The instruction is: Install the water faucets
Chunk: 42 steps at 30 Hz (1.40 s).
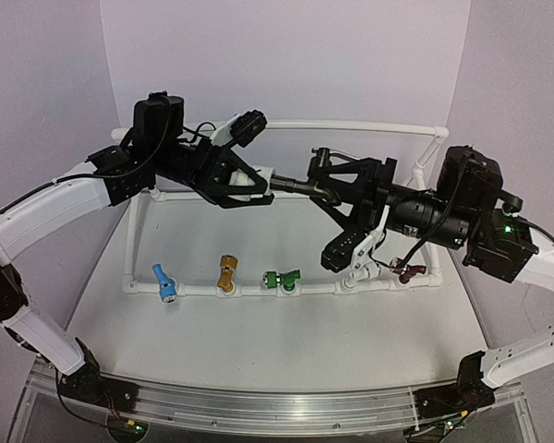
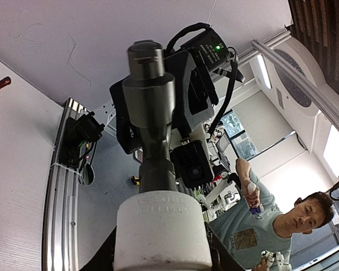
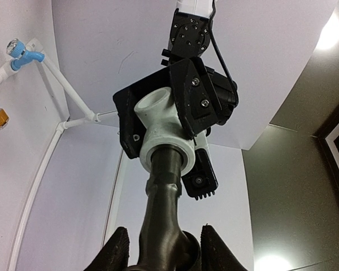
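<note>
A dark grey water faucet (image 1: 295, 185) hangs in mid-air between both arms, its end set in a white fitting (image 1: 264, 181). My left gripper (image 1: 257, 185) is shut on that fitting (image 2: 161, 231), and the faucet (image 2: 150, 113) points away from it. My right gripper (image 1: 317, 181) straddles the faucet's other end (image 3: 166, 226). Its fingers (image 3: 116, 251) stand close on either side, with a thin gap showing on the left. The white fitting (image 3: 161, 127) shows beyond, in the left gripper's black jaws. Blue (image 1: 163, 282), gold (image 1: 226, 274), green (image 1: 281, 278) and maroon (image 1: 408, 270) faucets sit on the front pipe.
A white pipe frame (image 1: 351, 126) rings the table, its back bar raised behind both grippers. A white faucet (image 1: 358, 274) hangs on the front pipe just below the right wrist. White walls close in the back and both sides.
</note>
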Motion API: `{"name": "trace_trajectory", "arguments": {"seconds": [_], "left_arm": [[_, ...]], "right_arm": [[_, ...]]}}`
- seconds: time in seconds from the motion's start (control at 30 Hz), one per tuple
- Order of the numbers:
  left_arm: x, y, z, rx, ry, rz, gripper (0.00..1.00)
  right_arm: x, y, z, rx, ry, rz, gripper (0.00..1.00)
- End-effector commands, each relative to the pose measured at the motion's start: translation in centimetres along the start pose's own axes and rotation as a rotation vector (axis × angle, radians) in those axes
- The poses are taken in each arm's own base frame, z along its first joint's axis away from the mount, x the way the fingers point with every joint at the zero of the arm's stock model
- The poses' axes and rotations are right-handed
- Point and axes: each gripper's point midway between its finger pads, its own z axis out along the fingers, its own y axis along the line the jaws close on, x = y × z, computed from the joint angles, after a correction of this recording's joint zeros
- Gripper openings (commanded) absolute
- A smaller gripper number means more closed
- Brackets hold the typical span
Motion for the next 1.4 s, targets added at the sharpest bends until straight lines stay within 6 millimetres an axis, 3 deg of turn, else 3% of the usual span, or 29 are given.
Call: {"name": "trace_trajectory", "arguments": {"seconds": [0.0, 0.13, 0.2, 0.23, 0.3, 0.33, 0.4, 0.47, 0.6, 0.67, 0.73, 0.87, 0.97, 1.17, 1.37], "left_arm": [[-0.2, -2.2, -0.1, 0.043, 0.019, 0.115, 0.0], [0.0, -2.0, 0.0, 0.032, 0.016, 0.143, 0.0], [0.0, -2.1, -0.1, 0.019, 0.005, 0.166, 0.0], [-0.1, -2.2, -0.1, 0.013, -0.001, 0.174, 0.0], [-0.3, -2.3, -0.2, 0.001, -0.016, 0.192, 0.0], [-0.4, -2.5, -0.3, -0.006, -0.028, 0.205, 0.0], [-1.0, -2.6, -0.5, -0.037, -0.066, 0.24, 0.0], [-1.3, -2.8, -0.8, -0.06, -0.096, 0.29, 0.0], [-1.5, -3.5, -1.5, -0.11, -0.163, 0.411, 0.0], [-1.7, -3.5, -1.8, -0.147, -0.192, 0.465, 0.0], [-1.9, -3.4, -2.3, -0.193, -0.215, 0.532, 0.0], [-1.0, -3.0, -2.8, -0.263, -0.211, 0.678, 0.0], [-0.3, -2.7, -3.3, -0.313, -0.215, 0.796, 0.0], [1.7, -3.1, -3.5, -0.347, -0.187, 1.042, 0.0], [3.8, -2.4, -3.2, -0.352, -0.066, 1.163, 0.0]], "right_arm": [[0.7, -2.3, -0.1, 0.062, 0.029, 0.035, 0.29], [0.6, -2.4, -0.2, 0.065, 0.026, 0.049, 0.15], [0.6, -2.5, -0.2, 0.067, 0.024, 0.056, 0.16], [0.6, -2.4, -0.3, 0.066, 0.024, 0.057, 0.25], [0.6, -2.2, -0.4, 0.063, 0.024, 0.054, 0.64], [0.5, -1.9, -0.5, 0.059, 0.024, 0.05, 0.77], [0.4, -1.2, -0.8, 0.045, 0.024, 0.046, 0.92], [0.2, -0.2, -1.5, 0.021, 0.018, 0.055, 0.97], [-0.3, 2.1, -3.1, -0.061, 0.011, 0.12, 0.98], [-0.3, 2.1, -3.7, -0.071, 0.015, 0.204, 0.98], [-0.1, 1.2, -4.1, -0.064, 0.017, 0.348, 0.98], [0.9, -2.6, -3.6, -0.048, 0.046, 0.826, 0.89], [0.8, -3.4, -3.5, -0.072, 0.037, 1.096, 0.82], [-0.3, -2.9, -4.0, -0.197, -0.081, 1.472, 0.77], [-0.2, -4.3, -3.1, -0.264, -0.119, 1.616, 0.8]]}}
